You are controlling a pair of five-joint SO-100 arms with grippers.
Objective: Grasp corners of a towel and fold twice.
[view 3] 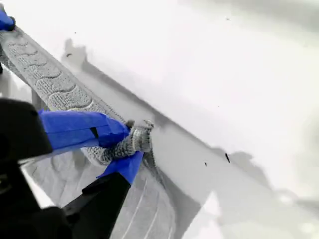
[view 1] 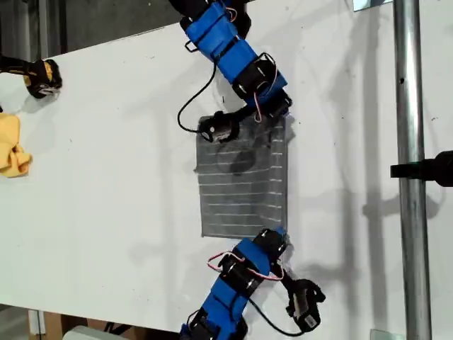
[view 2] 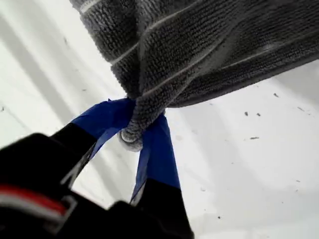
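My first gripper (view 2: 142, 137) and my second gripper (view 3: 124, 147) are each pinching shut a corner of the soft, limp towel (view 1: 244, 180).

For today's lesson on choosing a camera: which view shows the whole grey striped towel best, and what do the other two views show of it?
The exterior view: the towel shows almost whole on the table, an arm at each end. The first wrist view shows only a bunched corner in my first gripper; the second wrist view shows another pinched corner in my second gripper.

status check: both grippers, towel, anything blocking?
My first gripper shut on a towel corner. My second gripper shut on another corner. Towel mostly flat on the table; yellow cloth far off, nothing blocking.
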